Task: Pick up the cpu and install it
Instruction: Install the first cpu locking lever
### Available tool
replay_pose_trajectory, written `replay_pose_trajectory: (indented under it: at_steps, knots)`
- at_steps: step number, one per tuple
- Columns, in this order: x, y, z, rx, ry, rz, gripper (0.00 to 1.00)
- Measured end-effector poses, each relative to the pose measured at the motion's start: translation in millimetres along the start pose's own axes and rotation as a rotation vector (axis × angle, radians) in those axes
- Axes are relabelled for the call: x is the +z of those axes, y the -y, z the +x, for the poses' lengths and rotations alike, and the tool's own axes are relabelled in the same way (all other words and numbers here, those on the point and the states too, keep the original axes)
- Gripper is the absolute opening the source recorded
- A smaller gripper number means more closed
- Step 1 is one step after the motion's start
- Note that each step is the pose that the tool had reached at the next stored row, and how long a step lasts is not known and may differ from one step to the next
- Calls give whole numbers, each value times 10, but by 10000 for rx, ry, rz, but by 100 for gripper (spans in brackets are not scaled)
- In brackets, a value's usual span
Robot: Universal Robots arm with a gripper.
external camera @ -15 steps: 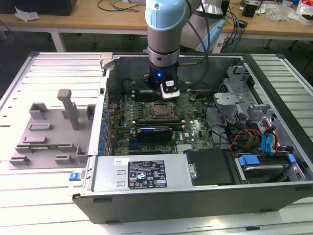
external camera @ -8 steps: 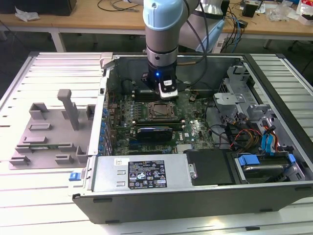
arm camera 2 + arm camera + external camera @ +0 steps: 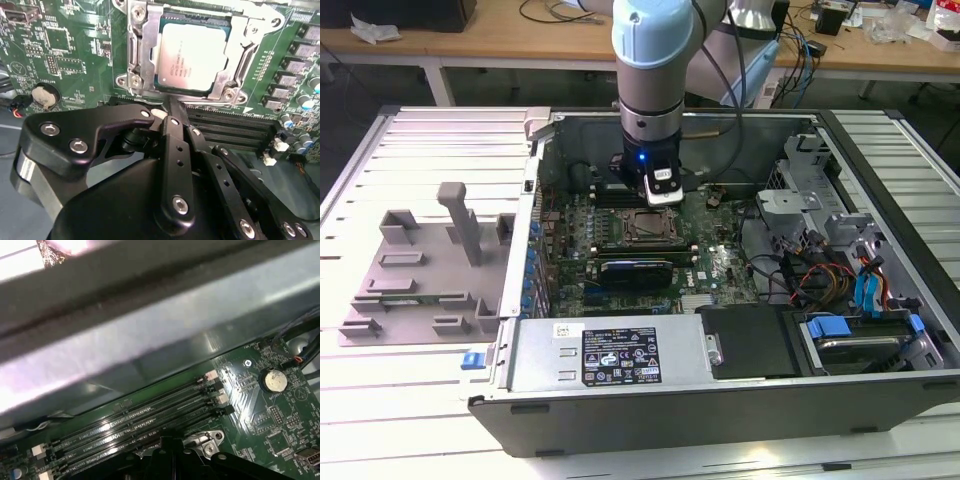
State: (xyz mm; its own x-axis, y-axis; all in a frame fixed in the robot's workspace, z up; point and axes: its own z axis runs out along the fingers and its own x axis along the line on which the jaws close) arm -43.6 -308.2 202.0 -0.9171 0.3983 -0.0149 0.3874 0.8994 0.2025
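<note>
The cpu (image 3: 192,56), a small square chip with a silvery-white top, lies flat inside the metal-framed motherboard socket (image 3: 134,55), whose frame is closed around it. My gripper (image 3: 172,106) hovers just beside the socket, over the black memory slots (image 3: 230,131). Its black fingers are drawn together at the tips with nothing between them. In the exterior view the gripper (image 3: 660,190) hangs inside the open computer case, just behind the socket (image 3: 648,228). The first wrist view catches the fingertips (image 3: 165,444) above the memory slots (image 3: 145,422).
A grey moulded tray (image 3: 410,270) lies to the exterior view's left of the case. Inside the case are a power supply (image 3: 610,352) at the front, drive bays and cables (image 3: 840,270) at the right, and a coin battery (image 3: 274,381). The case wall (image 3: 150,335) is close behind.
</note>
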Motion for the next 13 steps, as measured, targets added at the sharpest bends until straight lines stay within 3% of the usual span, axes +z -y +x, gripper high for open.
replay_pose_trajectory:
  at_steps: [10,13]
  knots:
    - [51,25,-9,12,11,13,11]
    - [53,8,-56,14,11,19,11]
